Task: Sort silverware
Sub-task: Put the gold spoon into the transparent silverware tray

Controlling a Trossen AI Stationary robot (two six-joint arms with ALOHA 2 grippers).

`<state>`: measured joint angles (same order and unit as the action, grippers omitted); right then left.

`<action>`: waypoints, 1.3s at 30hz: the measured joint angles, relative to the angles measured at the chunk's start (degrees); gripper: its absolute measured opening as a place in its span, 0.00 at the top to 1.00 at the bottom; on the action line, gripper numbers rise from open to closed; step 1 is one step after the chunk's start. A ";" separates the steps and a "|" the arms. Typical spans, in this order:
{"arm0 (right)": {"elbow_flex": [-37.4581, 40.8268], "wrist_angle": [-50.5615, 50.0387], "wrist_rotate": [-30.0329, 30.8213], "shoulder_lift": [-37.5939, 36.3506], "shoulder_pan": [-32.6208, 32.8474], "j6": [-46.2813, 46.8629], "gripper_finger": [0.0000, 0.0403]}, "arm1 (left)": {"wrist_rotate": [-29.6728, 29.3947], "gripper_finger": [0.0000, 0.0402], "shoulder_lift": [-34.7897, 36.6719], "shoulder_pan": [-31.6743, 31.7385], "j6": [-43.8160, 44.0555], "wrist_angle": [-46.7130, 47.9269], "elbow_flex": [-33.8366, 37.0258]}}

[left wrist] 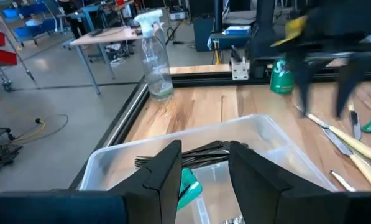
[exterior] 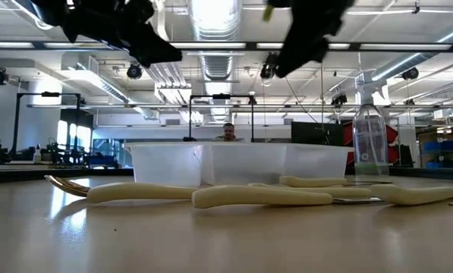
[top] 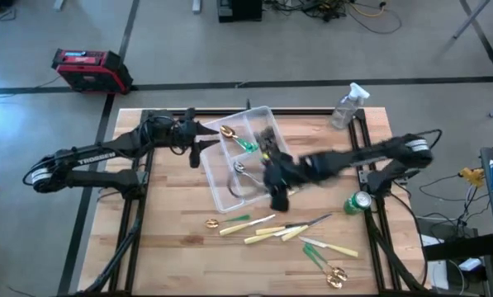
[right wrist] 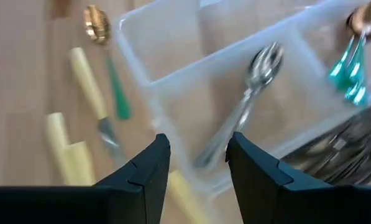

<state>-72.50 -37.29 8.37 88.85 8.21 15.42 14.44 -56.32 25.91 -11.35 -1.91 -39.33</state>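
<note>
Right gripper (top: 277,196) above near edge of clear plastic divided tray (top: 215,183) — fingers parted, nothing between them. Left gripper (top: 198,145) at tray's far-left corner, fingers apart, empty. In tray: shiny silver spoons (right wrist: 250,102), green-handled gold spoons (right wrist: 350,59), dark forks (left wrist: 188,155). On wooden table (top: 172,247), just beside tray — cream-yellow-handled knives (top: 258,224), green-handled gold spoon (right wrist: 105,59).

Wooden table, tray and loose cutlery

The wooden table (top: 172,239) carries a clear divided tray (top: 217,194), a spray bottle (top: 346,106) at the far right corner, a green can (top: 358,203) near the right edge, and cream-handled knives (top: 267,233) scattered beside green-handled gold pieces (top: 324,266).
</note>
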 joint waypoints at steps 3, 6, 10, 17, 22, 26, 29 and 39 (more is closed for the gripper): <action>8.10 4.13 7.26 -5.13 8.84 10.94 0.66 | 0.00 0.71 -4.59 0.00 -1.72 0.31 -2.81; 13.78 8.31 17.05 -7.24 17.98 21.96 0.67 | -0.02 0.71 -9.38 0.00 -3.34 0.02 -6.27; 15.94 10.20 26.95 -6.28 26.23 35.23 0.70 | 0.07 0.71 -15.93 0.00 -3.61 -0.74 -11.23; 13.85 10.37 31.94 -1.87 29.78 47.42 0.74 | 1.47 0.71 -26.09 0.00 -4.70 -2.50 -18.52; 11.74 10.62 32.12 3.23 29.83 46.35 0.74 | 1.58 0.71 -29.78 -0.27 -4.68 -2.05 -19.60; 10.60 10.63 31.72 8.56 29.85 45.67 0.70 | 1.62 0.71 -29.88 -0.65 -4.68 -0.98 -19.78; 9.92 11.31 31.65 11.08 30.00 45.50 0.67 | 1.63 0.71 -29.13 -0.93 -3.78 -0.44 -19.78; 10.84 11.61 30.56 11.38 30.90 35.59 0.61 | 1.60 0.71 -26.23 -2.58 -0.91 6.34 -20.76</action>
<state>-61.66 -25.67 38.94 100.23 39.11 51.01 16.04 -82.55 23.33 -12.26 4.44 -60.10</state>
